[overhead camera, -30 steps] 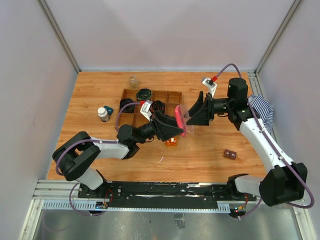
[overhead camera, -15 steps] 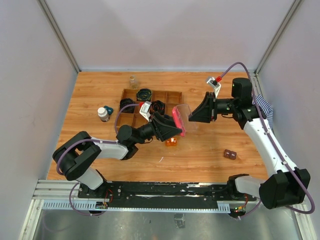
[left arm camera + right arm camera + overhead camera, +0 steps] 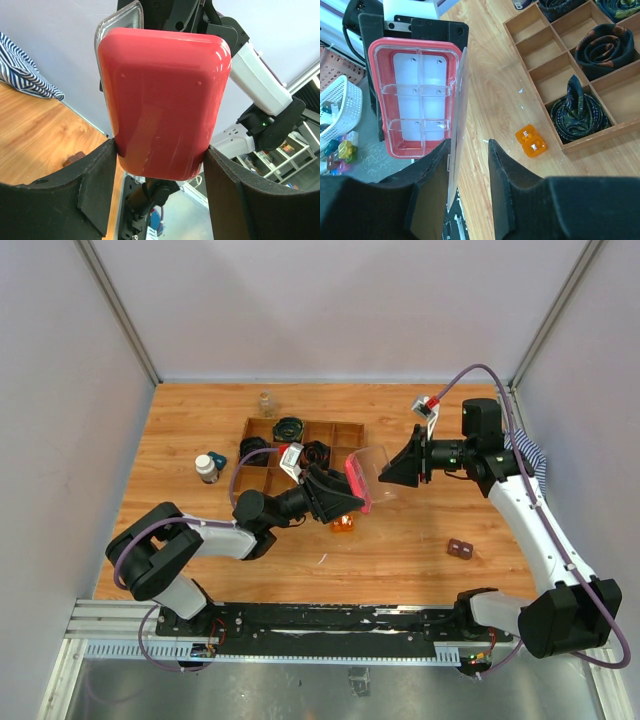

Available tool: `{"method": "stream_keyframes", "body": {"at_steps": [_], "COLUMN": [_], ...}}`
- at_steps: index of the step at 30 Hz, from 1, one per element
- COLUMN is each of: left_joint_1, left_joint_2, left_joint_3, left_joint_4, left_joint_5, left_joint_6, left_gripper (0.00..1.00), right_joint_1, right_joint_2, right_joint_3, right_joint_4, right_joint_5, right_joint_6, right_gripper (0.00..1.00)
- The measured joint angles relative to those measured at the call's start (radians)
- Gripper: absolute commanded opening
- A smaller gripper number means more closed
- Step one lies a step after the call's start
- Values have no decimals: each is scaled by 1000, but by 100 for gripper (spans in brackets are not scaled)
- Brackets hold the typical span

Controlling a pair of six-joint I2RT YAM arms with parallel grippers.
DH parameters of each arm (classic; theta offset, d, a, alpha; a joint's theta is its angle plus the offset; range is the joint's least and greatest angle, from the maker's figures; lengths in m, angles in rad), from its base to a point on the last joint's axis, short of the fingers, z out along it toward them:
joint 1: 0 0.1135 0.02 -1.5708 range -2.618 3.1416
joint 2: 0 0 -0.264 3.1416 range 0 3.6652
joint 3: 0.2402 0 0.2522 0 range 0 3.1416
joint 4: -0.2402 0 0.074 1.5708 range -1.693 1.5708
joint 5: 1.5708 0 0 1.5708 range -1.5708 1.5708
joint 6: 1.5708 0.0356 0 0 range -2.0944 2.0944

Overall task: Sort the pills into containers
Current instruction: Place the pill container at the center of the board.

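My left gripper [image 3: 348, 497] is shut on the flat pink box [image 3: 356, 483], holding it upright above the table. In the left wrist view the box's back [image 3: 162, 100] fills the gap between the pads. The box's clear lid [image 3: 456, 130] is swung open from the empty compartments [image 3: 420, 95]. The lid stands between the fingers of my right gripper [image 3: 469, 144], resting against the left finger [image 3: 432, 185], with a gap to the other. The clear vial [image 3: 266, 403] and the dark white-capped bottle [image 3: 206, 469] stand at the back left. I cannot make out any pills.
A wooden compartment tray [image 3: 350, 434] with black coils lies behind the box. A small orange block [image 3: 343, 524] sits under the box, also seen in the right wrist view [image 3: 531, 141]. A brown piece [image 3: 460, 549] lies to the right. Striped cloth [image 3: 525, 455] lies at the right edge.
My right gripper's jaws have narrowed around the clear lid and the arm has drawn slightly right, swinging the lid away from the box. The left arm keeps holding the box.
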Motion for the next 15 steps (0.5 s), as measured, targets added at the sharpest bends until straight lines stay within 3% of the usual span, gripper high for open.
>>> {"method": "stream_keyframes", "body": {"at_steps": [4, 5, 6, 11, 15], "left_joint_1": [-2, -3, -4, -10, -17], "left_joint_2": [2, 4, 5, 0, -49], "left_joint_3": [1, 1, 1, -2, -35], "left_joint_4": [1, 1, 1, -3, -28], "left_joint_5": [-1, -2, -2, -21, -59], "left_joint_6": [9, 13, 18, 60, 113], "left_gripper": [2, 7, 14, 70, 90], "right_joint_1": [9, 10, 10, 10, 17], "right_joint_2": [1, 2, 2, -1, -9], "right_joint_3": [0, 0, 0, 0, 2], "right_joint_4": [-7, -8, -10, -16, -31], "right_joint_5": [14, 16, 18, 45, 60], "right_joint_6": [-12, -15, -15, -16, -40], "right_gripper": [3, 1, 1, 1, 0]}}
